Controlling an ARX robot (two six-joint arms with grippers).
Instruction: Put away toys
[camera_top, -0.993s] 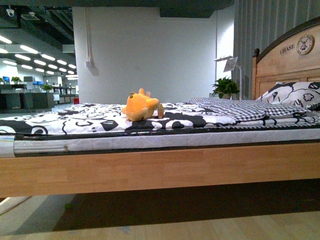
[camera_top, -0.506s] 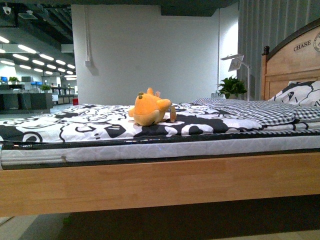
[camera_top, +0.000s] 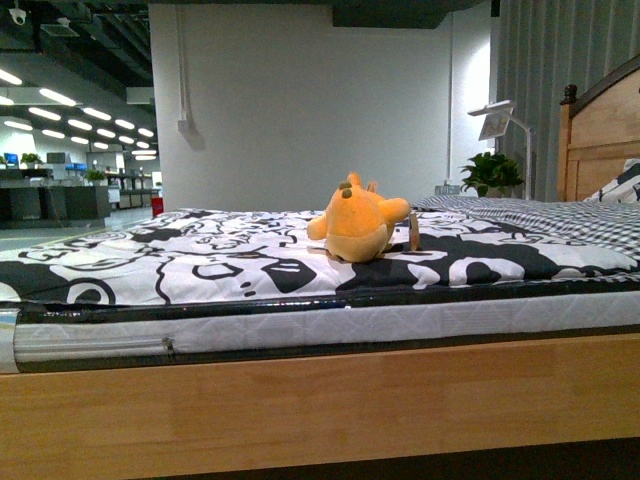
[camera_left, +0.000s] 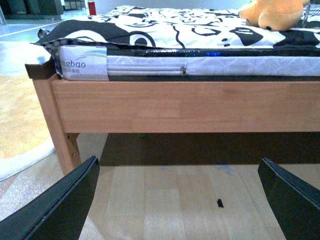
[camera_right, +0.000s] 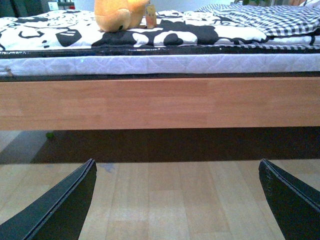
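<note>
Bed mattress (camera_left: 240, 65) — label (camera_left: 82, 62) reads "ngbao" — carries the orange plush toy (camera_top: 357, 222).

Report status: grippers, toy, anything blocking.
Left gripper open, empty. Right gripper open, empty. Orange plush toy lying on the bedspread, untouched. Grippers low; bed frame rail and mattress between them and it.

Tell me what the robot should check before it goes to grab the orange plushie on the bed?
1. Plush toy in sight, lying on the bedspread: ok.
2. Nothing covering the toy: ok.
3. Left gripper jaws open: ok.
4. Right gripper jaws open: ok.
5. Grippers close to the toy: not ok, both are short of the bed frame.
6. Place to put the toy away: cannot tell, none shows.
</note>
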